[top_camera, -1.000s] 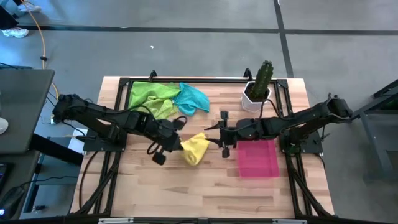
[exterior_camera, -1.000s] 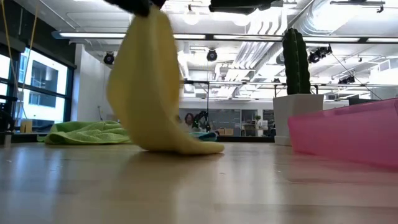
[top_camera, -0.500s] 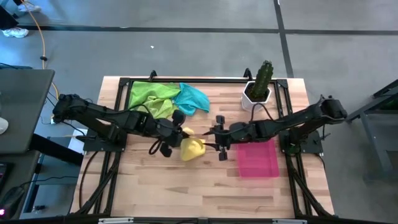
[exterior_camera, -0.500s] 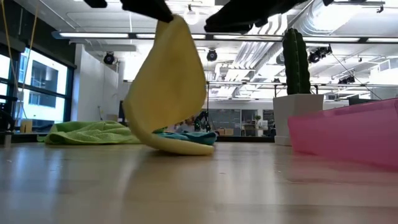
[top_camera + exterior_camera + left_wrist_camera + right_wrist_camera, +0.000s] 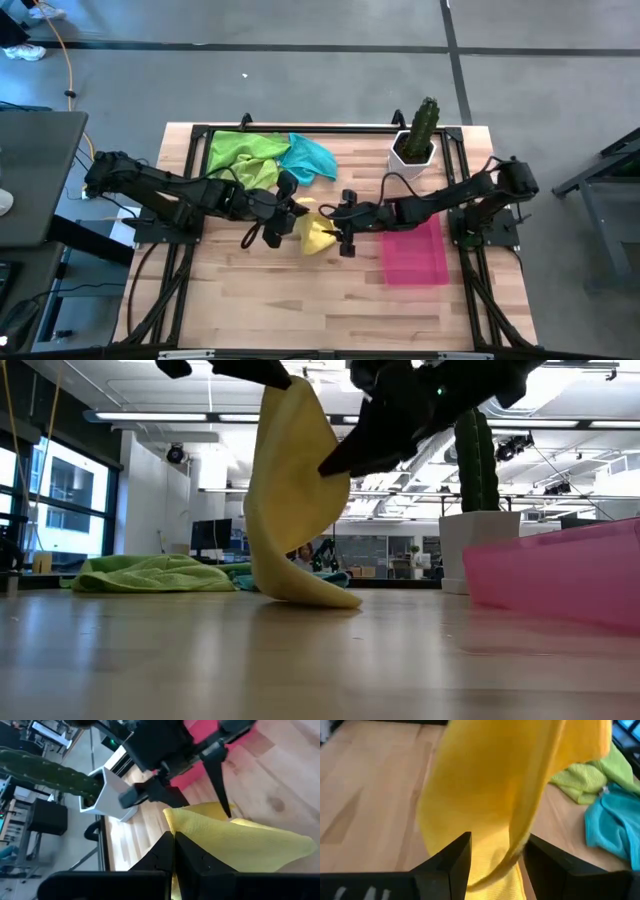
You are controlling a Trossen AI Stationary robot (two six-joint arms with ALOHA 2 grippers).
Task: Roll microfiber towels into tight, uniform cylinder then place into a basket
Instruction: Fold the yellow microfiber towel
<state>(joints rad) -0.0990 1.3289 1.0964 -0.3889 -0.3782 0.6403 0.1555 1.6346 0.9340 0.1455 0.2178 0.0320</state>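
We see a pale wooden table (image 5: 300, 300) on a grey floor, with a bright open hall and ceiling lights behind. On it we count one pink basket (image 5: 415, 255), one potted cactus (image 5: 415, 140) and four towels: two lime green (image 5: 243, 158) and one teal (image 5: 310, 158) heaped at the far edge. The yellow towel (image 5: 290, 500) hangs mid-table, its lower end on the wood, pinched in the left gripper (image 5: 290, 208)'s closed jaws, while the right gripper (image 5: 343, 222)'s jaws stand apart around its edge.

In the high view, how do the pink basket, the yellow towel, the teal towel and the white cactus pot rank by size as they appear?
Largest to smallest:
1. Pink basket
2. Teal towel and yellow towel: look alike; the yellow one is lifted and partly hidden, so unranked
3. White cactus pot
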